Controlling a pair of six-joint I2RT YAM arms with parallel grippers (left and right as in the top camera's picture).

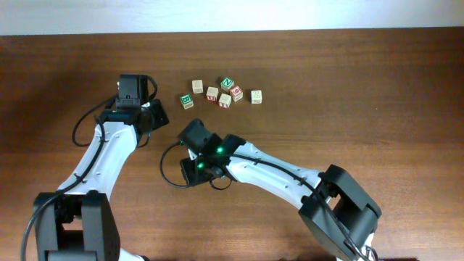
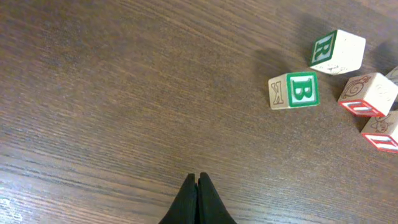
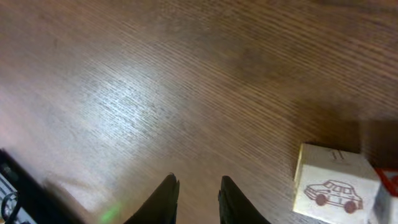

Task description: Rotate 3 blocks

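The left pale block [image 1: 197, 86], middle pale block [image 1: 212, 93] and right pale block [image 1: 256, 96] are seen unheld among lettered cubes [image 1: 228, 83] at twelve o'clock on the table [image 1: 362, 87]. At eight o'clock of them the left gripper [image 2: 198, 198] is pressed closed and empty. At seven o'clock the right gripper [image 3: 198, 190] is narrowly parted around nothing.
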